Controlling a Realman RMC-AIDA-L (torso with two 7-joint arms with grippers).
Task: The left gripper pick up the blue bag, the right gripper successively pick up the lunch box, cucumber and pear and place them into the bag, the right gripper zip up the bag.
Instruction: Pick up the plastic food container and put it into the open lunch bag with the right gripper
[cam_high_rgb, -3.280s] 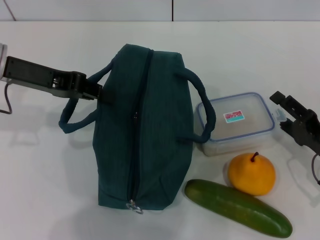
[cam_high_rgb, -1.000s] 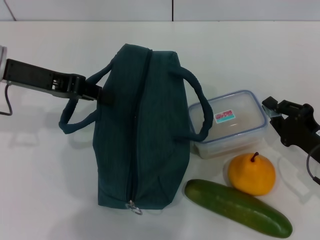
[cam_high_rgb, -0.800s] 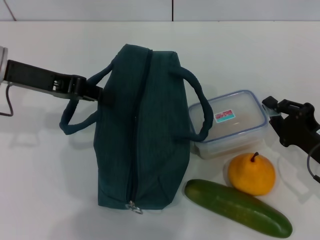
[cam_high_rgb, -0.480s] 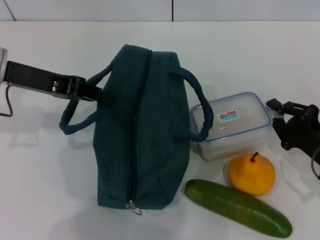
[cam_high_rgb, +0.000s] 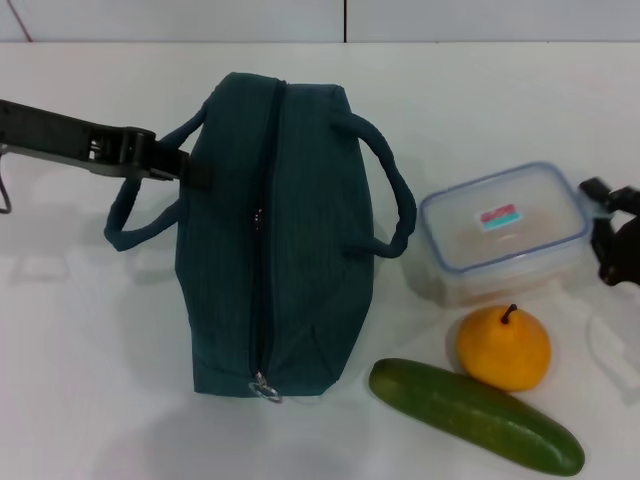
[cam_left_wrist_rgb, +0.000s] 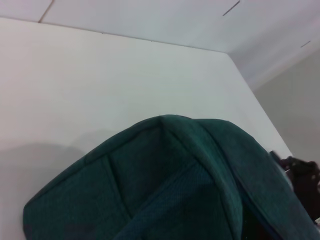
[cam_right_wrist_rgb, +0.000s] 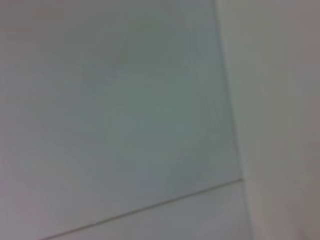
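1. Nothing is packed yet: the large dark teal fabric bag (cam_high_rgb: 275, 235) sits mid-table with its zipper open, so the whole filling and final zipping remain.
2. The translucent rectangular plastic lunch box (cam_high_rgb: 507, 232) sits right of the bag; the round yellow-orange pear (cam_high_rgb: 503, 348) and long dark green cucumber (cam_high_rgb: 475, 415) lie nearer, on the white table (cam_high_rgb: 80, 380).
3. The left gripper (cam_high_rgb: 190, 170) is pinched on the bag's far-left side, by its left handle.
4. The right gripper (cam_high_rgb: 612, 222) touches the lunch box's right end; its fingers clasp it.
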